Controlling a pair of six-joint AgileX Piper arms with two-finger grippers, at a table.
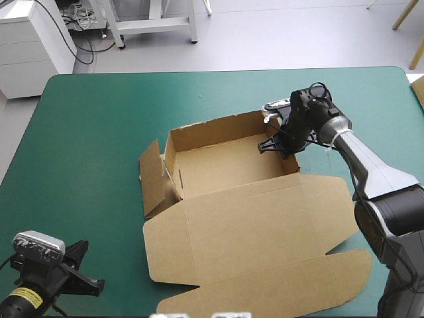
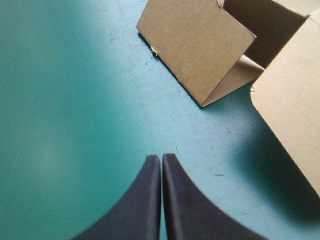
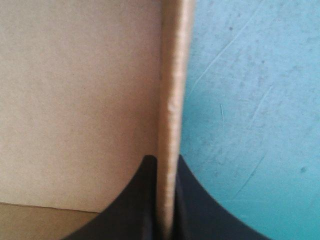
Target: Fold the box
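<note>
Scuffed teal-green cover (image 1: 86,132) is occupied mid-table by the matte brown box (image 1: 225,165), walls raised, lid flat, its right wall pinched by the right gripper (image 3: 166,160), while the left gripper (image 2: 161,157) is seen closed, empty.

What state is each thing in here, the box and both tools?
box: open tray, walls raised, right wall pinched upright.
lid: lying flat, not folded over.
left tool: shut, empty, short of the box.
right tool: shut on the box's right wall.
</note>
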